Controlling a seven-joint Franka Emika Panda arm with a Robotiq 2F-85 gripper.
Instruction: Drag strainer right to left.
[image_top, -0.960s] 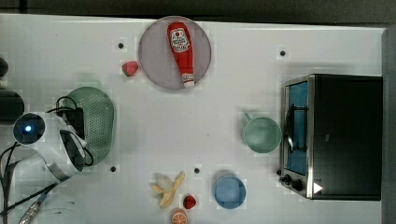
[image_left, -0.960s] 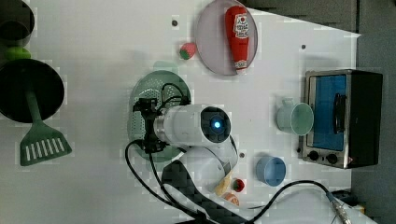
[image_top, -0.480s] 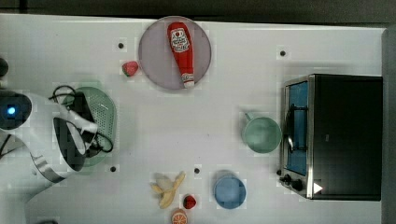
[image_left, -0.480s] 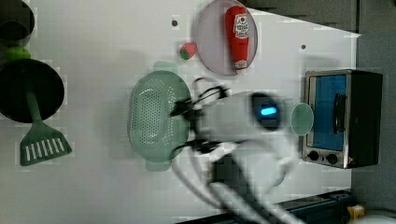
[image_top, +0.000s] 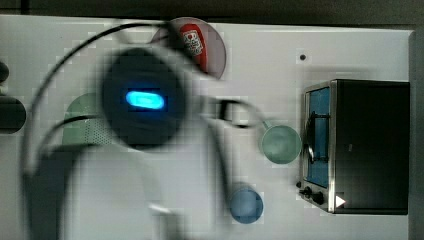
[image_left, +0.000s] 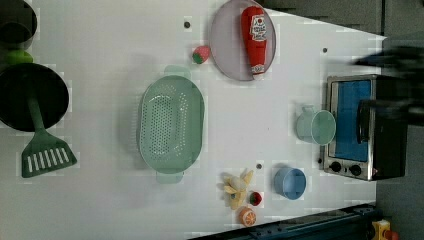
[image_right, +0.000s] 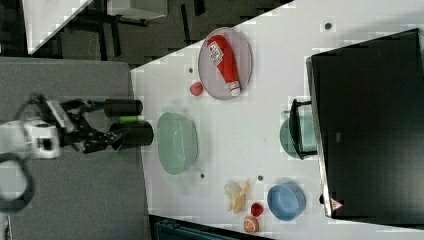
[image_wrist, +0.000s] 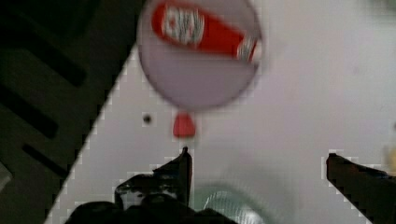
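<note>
One strainer (image_left: 171, 124), at the left view's centre-left of the table (image_left: 110, 40) | one mug (image_left: 315, 126) | one blue cup (image_left: 290, 182) | one ketchup bottle (image_left: 254, 37) on one plate (image_left: 225, 45) | gripper (image_wrist: 257, 163) raised, jaws spread, holding nothing.

One strainer (image_left: 171, 124), mint-green. One mug (image_left: 316, 126), one blue cup (image_left: 290, 182). One plate (image_left: 229, 40) carrying one ketchup bottle (image_left: 255, 37). One toaster oven (image_left: 361, 127). One strawberry (image_left: 201, 54), one banana (image_left: 236, 187), one orange slice (image_left: 246, 216), one small red fruit (image_left: 255, 198). One green spatula (image_left: 44, 150), two dark pans (image_left: 31, 97).
</note>
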